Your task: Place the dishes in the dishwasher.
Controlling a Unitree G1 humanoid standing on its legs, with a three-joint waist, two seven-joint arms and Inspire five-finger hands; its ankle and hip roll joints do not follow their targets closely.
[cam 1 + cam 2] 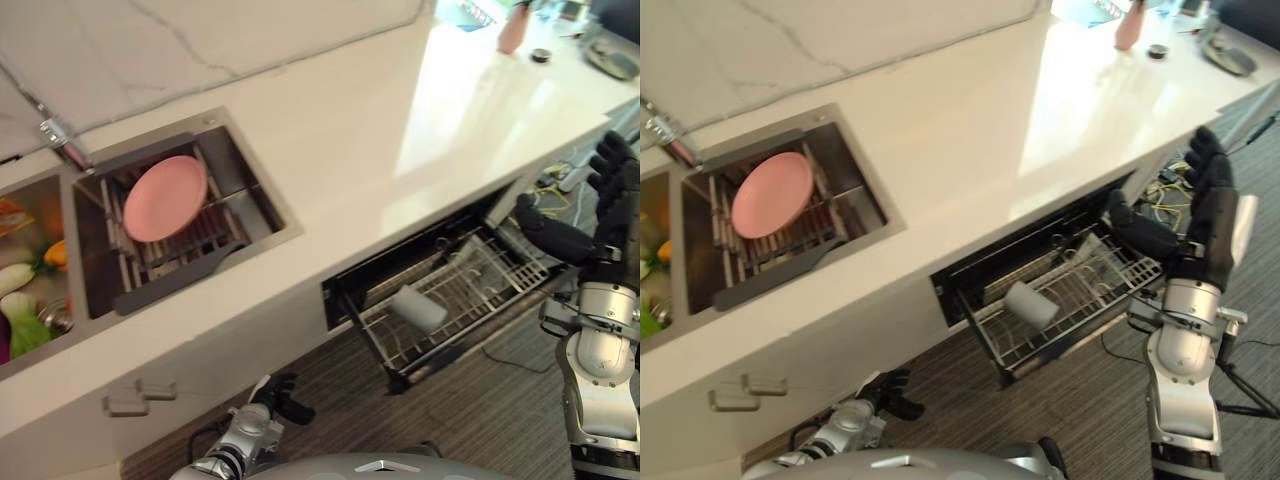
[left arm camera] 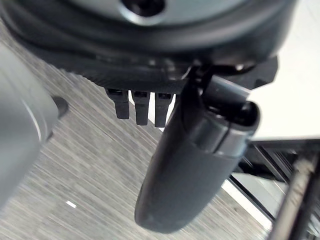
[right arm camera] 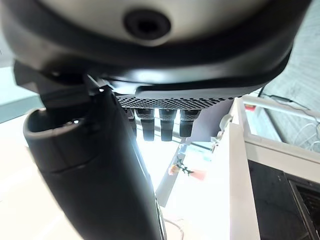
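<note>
Looking down at the long white stone counter (image 1: pixel 380 140), we see the round pink plate (image 1: pixel 165 197) lying tilted on the slatted rack inside the steel sink basin (image 1: pixel 255 190) at the left, untouched and well apart from both our hands. Below the counter edge, the white wire dishwasher rack (image 1: pixel 1070 300) is pulled out, with a white cylindrical cup (image 1: pixel 1030 304) lying on its side in it.

Our right hand (image 1: pixel 1210 215) is raised at the right, beside the rack's right end, fingers straight and holding nothing. Our left hand (image 1: pixel 282 396) hangs low near the cabinet front, fingers relaxed and empty.

We judge the plate is not yet collected. The risks from here: the plate leans on the slats, so a loose pinch at its rim could let it slip into the basin, and carrying it right could knock it on the counter edge or the cup.
</note>
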